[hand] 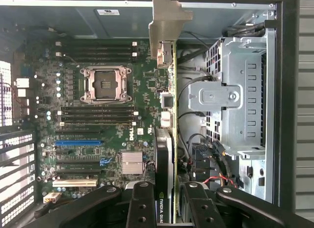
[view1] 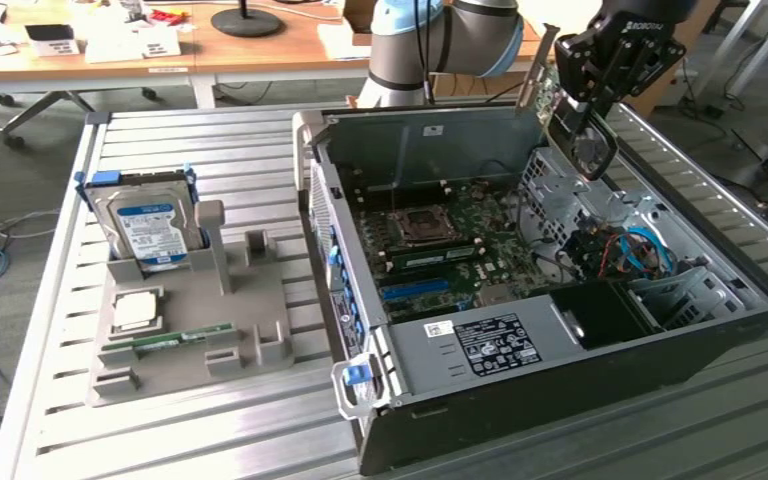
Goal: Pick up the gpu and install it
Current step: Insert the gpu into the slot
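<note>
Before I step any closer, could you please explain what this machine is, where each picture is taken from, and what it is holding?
This is a single robot arm with a two-fingered gripper at its end. One picture comes from a camera standing off the arm. The other comes from a camera on the arm's wrist, looking down past the gripper into the computer.

On the slatted metal table sits an open computer case, with its main circuit board exposed. At the exterior view's left, a grey holder carries a hard drive standing upright, a memory stick and a small square chip.

The gripper is shut on a graphics card. The card is held edge-on above the open case and is not yet seated on the board.
</note>
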Robot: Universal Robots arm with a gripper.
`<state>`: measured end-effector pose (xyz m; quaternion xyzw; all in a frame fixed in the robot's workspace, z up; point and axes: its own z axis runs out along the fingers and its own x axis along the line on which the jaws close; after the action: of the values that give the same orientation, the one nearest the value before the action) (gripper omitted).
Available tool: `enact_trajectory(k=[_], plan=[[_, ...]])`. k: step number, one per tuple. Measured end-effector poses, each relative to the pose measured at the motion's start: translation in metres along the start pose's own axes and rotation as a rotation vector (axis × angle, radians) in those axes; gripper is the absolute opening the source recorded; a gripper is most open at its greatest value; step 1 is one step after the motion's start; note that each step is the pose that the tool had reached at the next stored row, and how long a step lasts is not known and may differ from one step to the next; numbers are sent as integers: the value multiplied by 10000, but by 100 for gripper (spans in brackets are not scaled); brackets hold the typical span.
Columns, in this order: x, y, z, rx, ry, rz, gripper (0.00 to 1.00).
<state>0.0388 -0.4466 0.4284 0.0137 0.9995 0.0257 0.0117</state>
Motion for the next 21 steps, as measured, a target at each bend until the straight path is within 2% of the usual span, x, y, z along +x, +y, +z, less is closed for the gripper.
enact_trajectory(k=[11, 21], plan=[[0, 0, 0, -13, 31, -602, 27], [0, 0, 0, -36, 84, -1610, 27]])
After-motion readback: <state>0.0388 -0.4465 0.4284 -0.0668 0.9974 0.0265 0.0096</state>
